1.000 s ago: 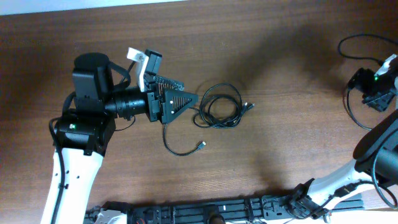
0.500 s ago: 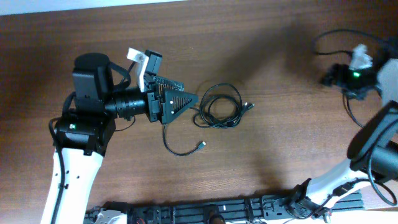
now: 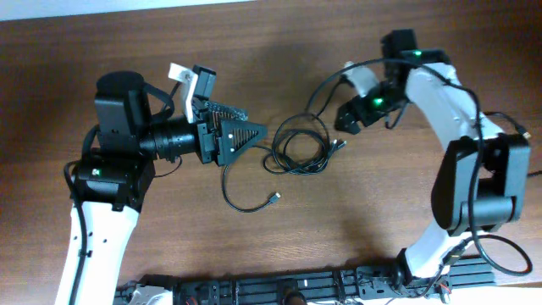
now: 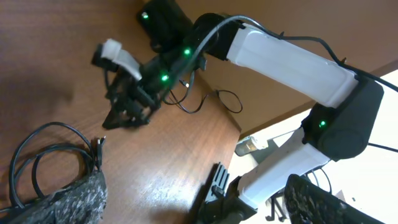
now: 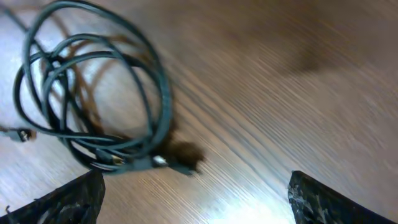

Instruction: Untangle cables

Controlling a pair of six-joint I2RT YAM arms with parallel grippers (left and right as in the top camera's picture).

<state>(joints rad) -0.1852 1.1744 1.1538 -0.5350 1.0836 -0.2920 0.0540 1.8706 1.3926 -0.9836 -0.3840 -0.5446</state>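
No change to the loose plug (image 3: 273,198) nearest the base, nor to the cables (image 3: 301,144) coiled on the table (image 3: 381,220). Left claw (image 3: 254,135) at their left: open, gripping nothing. Beyond, swept the right claw (image 3: 347,119) in from the far right edge; hovers just beside the coil, spread wide, empty. Probably lining up a first pull. Arches over high, wrist tipped down.

The left arm (image 3: 95,241) is bent, and the left gripper (image 3: 257,135) is pointed sideways with its fingers set wide apart. The right arm (image 3: 438,91) is stretched far inward, and the right gripper (image 3: 344,123) is tipped downward, its fingers also set wide apart.
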